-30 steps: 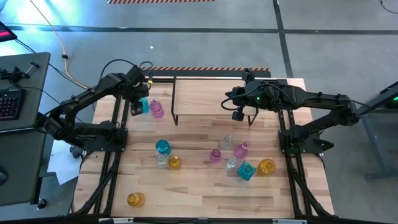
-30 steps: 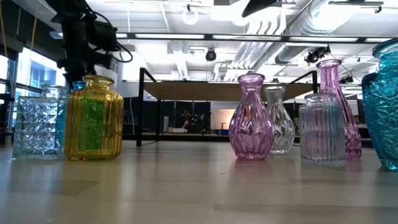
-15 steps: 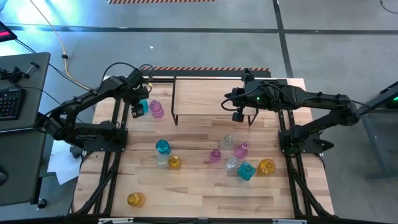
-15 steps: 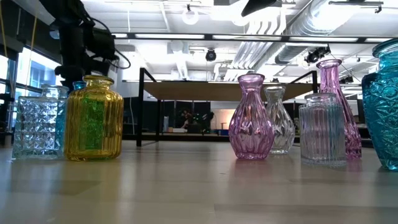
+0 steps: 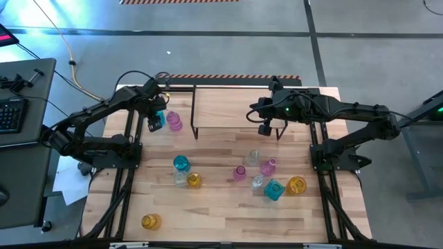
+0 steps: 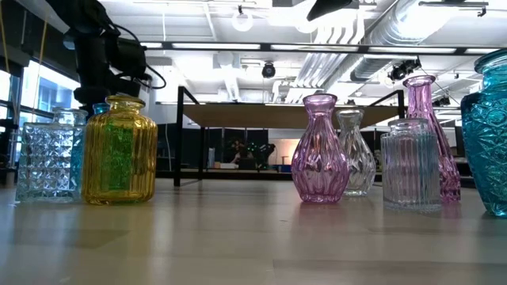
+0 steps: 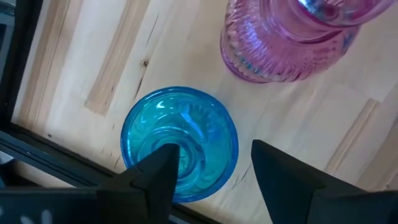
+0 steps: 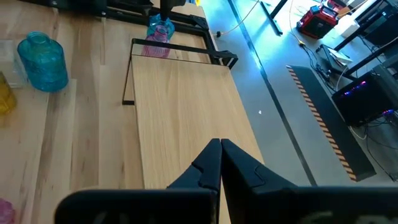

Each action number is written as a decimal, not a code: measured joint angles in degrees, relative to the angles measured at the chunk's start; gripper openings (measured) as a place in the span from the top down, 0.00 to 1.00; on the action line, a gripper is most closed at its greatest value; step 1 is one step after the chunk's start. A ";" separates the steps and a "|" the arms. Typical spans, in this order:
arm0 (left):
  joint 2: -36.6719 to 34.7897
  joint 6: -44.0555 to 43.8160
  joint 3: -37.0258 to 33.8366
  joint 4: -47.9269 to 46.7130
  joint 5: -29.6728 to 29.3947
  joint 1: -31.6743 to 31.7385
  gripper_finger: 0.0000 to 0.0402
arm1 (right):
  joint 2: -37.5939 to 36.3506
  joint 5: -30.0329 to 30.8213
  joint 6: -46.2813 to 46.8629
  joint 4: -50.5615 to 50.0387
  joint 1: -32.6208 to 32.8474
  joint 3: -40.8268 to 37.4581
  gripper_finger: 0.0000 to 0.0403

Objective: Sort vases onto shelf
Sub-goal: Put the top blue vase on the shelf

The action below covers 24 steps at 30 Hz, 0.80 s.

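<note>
Left pincer (image 7: 211, 174) hangs about half open right over the blue vase (image 7: 179, 143), one finger above the vase's mouth and the other just outside its rim, with no grip taken. That vase stands on the desk (image 5: 228, 214) near its far left corner, just left of the shelf (image 5: 228, 111), and a ribbed pink vase (image 7: 292, 43) stands close beside it on the shelf side. The step in hand looks like the pick-up of the blue vase. I judge the next move needs a short descent, a squeeze on the rim or neck, then a lift up and across onto the shelf board, taking care not to knock the pink neighbour. The left arm reaches in from the desk's left edge, its wrist bent to point down. The right pincer (image 8: 219, 163) is pressed shut and empty, waiting above the shelf's right end. The shelf top is bare; the other vases stand scattered nearer the front of the desk.
</note>
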 joint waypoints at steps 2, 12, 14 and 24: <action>0.00 -0.29 0.00 0.00 0.00 0.01 0.60 | 0.00 -0.04 0.02 -0.02 -0.01 0.00 1.00; -0.01 -0.27 0.04 -0.01 0.25 0.02 0.95 | 0.00 -0.24 0.83 -0.02 0.01 0.00 1.00; -0.01 -0.29 0.04 0.22 0.06 0.02 0.95 | 0.00 -0.24 0.90 -0.04 0.00 0.00 1.00; -0.01 -1.76 0.00 0.66 -1.91 -0.02 0.95 | 0.00 -0.19 1.74 -0.04 0.48 0.00 1.00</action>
